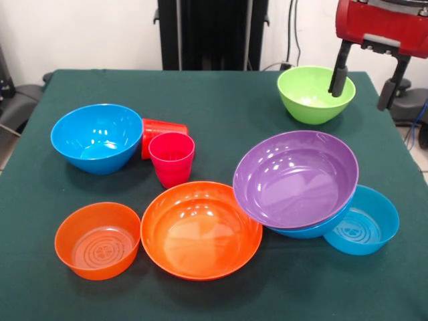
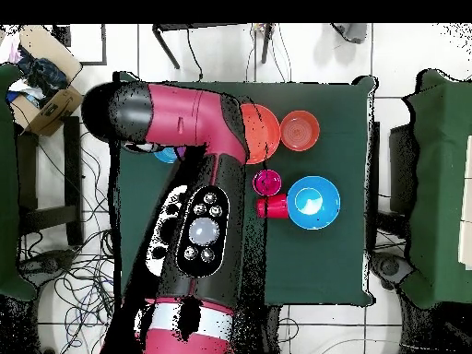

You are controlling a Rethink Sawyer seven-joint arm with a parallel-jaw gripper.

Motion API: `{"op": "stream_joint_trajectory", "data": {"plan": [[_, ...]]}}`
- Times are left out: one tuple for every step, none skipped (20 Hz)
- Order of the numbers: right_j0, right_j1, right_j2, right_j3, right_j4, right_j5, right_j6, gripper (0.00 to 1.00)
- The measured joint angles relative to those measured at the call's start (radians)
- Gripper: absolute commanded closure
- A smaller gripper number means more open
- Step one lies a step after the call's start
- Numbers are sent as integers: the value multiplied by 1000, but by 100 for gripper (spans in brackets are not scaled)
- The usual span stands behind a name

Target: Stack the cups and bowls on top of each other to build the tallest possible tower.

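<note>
Lime green bowl [image 1: 314, 93] directly under tool [image 1: 367, 79]; fingers higher than its rim, jaws spread open, arm reaching down from above

A dark green cloth-covered worktop [image 1: 221, 107] spreads beneath the tool [image 1: 364, 83]. Behind the tool's far side, black cables [image 1: 292, 30] hang against a white wall [image 1: 87, 33]. An open cardboard box [image 2: 41, 78] sits on the floor off the worktop's corner.

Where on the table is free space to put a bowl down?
Bare cloth lies between the blue bowl and the green bowl, and along the near edge right of the large orange bowl. Around the pink cup it is crowded.
</note>
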Motion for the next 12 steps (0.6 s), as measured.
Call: {"op": "stream_joint_trajectory", "data": {"plan": [[0,0,-2,0,0,0,0,0],[0,0,-5,0,-1,0,0,0],[-1,0,-7,-1,-1,0,0,0],[-2,0,-8,-2,-1,0,0,0],[-4,0,-9,-4,-2,0,0,0],[-9,0,-10,-8,-3,0,0,0],[-14,0,-10,-12,-4,0,0,0],[-16,0,-10,-14,-4,0,0,0],[-20,0,-10,-17,-4,0,0,0],[-25,0,-10,-20,-4,0,0,0],[-30,0,-10,-23,-4,0,0,0],[-35,0,-9,-24,-4,0,0,0]]}}
